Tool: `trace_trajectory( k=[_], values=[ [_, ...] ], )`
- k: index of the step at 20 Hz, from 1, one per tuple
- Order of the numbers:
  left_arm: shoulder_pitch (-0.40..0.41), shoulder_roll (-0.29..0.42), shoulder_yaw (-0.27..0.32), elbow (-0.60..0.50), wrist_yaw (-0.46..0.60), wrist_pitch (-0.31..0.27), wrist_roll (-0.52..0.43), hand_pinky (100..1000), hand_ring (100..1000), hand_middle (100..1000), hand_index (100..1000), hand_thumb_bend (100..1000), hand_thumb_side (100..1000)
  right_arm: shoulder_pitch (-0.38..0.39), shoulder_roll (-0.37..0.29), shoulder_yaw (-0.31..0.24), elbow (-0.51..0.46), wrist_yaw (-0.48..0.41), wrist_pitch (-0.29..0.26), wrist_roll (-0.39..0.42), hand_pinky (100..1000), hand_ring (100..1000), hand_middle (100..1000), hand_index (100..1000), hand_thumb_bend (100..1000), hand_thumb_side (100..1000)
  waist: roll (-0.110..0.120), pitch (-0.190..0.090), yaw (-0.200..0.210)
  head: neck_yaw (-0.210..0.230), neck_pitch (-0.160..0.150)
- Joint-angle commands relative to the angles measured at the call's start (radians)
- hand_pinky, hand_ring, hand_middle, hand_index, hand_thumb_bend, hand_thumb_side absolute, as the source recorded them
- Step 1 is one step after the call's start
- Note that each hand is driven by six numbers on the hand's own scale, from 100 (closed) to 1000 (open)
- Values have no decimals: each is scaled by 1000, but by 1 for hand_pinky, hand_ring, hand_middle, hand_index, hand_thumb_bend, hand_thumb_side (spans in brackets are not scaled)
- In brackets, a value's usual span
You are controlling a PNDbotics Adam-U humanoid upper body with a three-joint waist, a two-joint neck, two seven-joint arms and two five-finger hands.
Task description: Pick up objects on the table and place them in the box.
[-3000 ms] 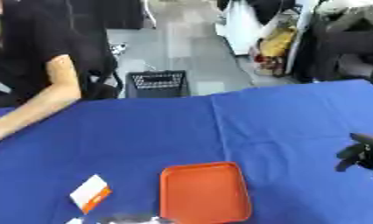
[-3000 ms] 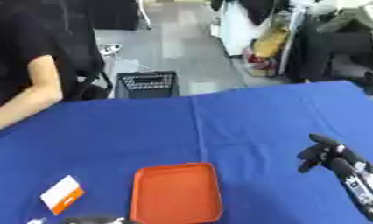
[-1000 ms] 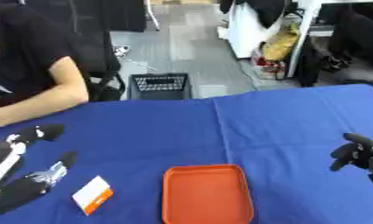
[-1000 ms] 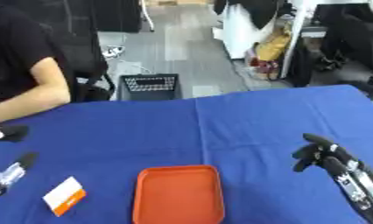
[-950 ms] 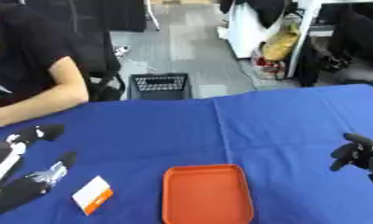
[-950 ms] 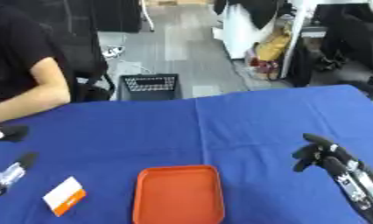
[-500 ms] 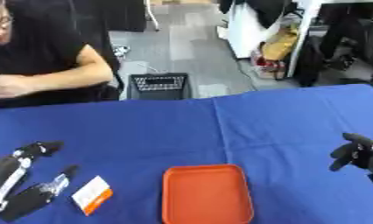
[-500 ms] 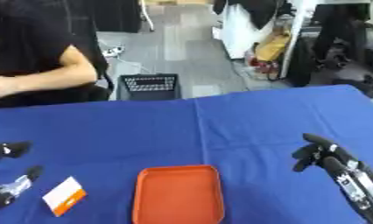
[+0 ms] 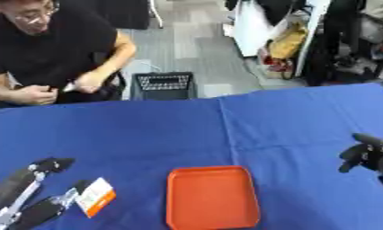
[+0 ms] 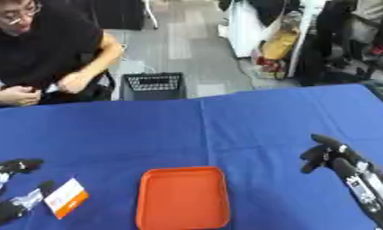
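Observation:
A flat orange box [image 9: 212,197] lies open on the blue table [image 9: 163,134], near the front middle. Left of it lies a small white packet with an orange end [image 9: 95,196]. My left hand [image 9: 20,187] comes in at the lower left corner, open, fingers straight and pointing away from me. Its thumb reaches the packet's left edge, but I cannot tell if it touches. My right hand [image 10: 336,159] hovers at the right edge, open with relaxed fingers, well apart from the box and holding nothing.
A person sits behind the table's far left edge, hands held off the cloth. A black basket [image 9: 163,85] stands on the floor beyond the far edge. Bare blue cloth stretches between the box and my right hand.
My left hand has moved closer to the packet. The person's arm has pulled back off the table. My right hand has hardly moved.

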Motion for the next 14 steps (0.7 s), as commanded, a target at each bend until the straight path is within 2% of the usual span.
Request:
trace_trajectory(
  k=[1,7,12,14],
  values=[
    [-14,11,3,-5,-8,-5,-3,906,780,750,898,467,874,-6,-16,-5,-10,2,-2,3,581,568,657,936,100,935,-2,-11,2,21,59],
    [-14,5,3,1,-11,-4,0,906,779,749,898,472,873,-2,-17,-5,-6,4,-5,6,581,568,657,937,100,936,-2,-9,5,51,141],
    [-19,2,-2,6,-15,-3,-5,906,776,747,898,513,866,0,-17,-4,-4,6,-8,8,580,568,657,937,100,936,-2,-9,6,64,168],
    [-23,0,-6,9,-16,-2,-12,906,776,746,898,585,851,0,-17,-3,-4,6,-9,9,580,568,657,937,100,936,-2,-9,6,67,173]
  ],
)
